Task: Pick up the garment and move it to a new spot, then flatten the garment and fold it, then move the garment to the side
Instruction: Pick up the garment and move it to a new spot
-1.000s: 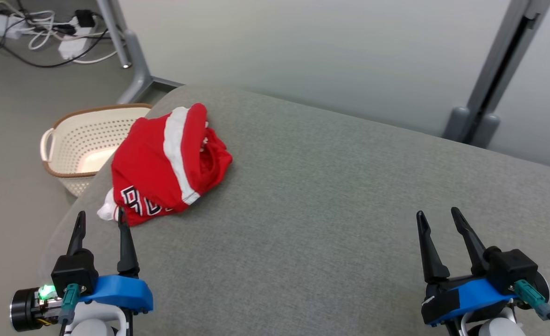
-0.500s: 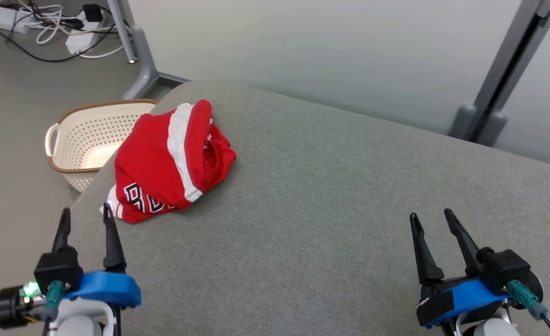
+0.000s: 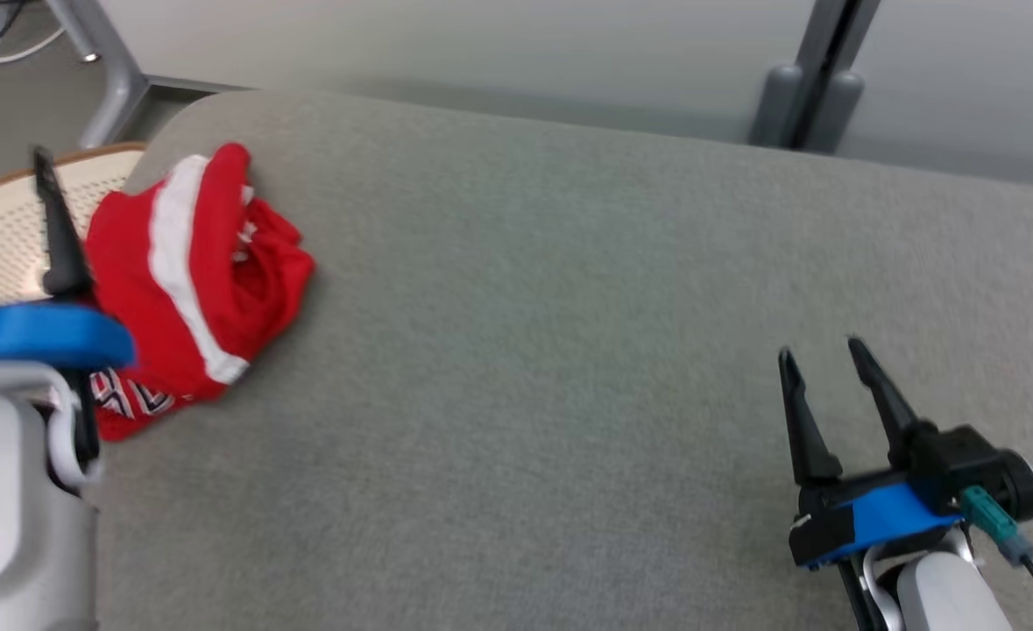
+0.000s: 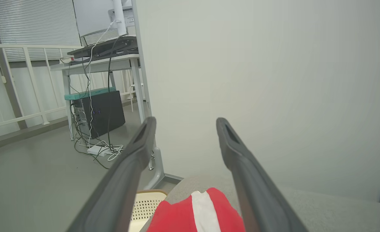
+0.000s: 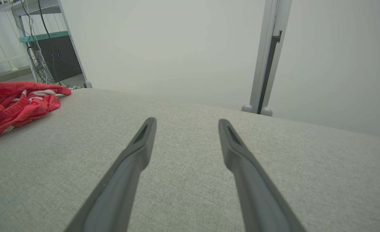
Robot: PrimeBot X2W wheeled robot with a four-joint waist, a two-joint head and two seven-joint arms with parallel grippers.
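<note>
My left claw (image 4: 186, 121) is released, its 2 dark fingers spread wide with nothing pinched in the gap, pointing toward a pale wall. Low in my left wrist view, the garment (image 3: 192, 280) shows between those fingers as a red hump with 1 white stripe. From my head, that garment lies crumpled in a heap on the far left part of the grey padded surface (image 3: 525, 307), close to its rounded corner, with dark lettering at its near edge. My left claw stands just beside its left edge, and I cannot tell whether a finger touches the cloth. Beyond that corner a cream perforated basket (image 3: 8, 219) with a brown rim sits lower down. My right claw (image 3: 819, 348) is released too, fingers apart over bare grey fabric at the near right, well apart from the garment
</note>
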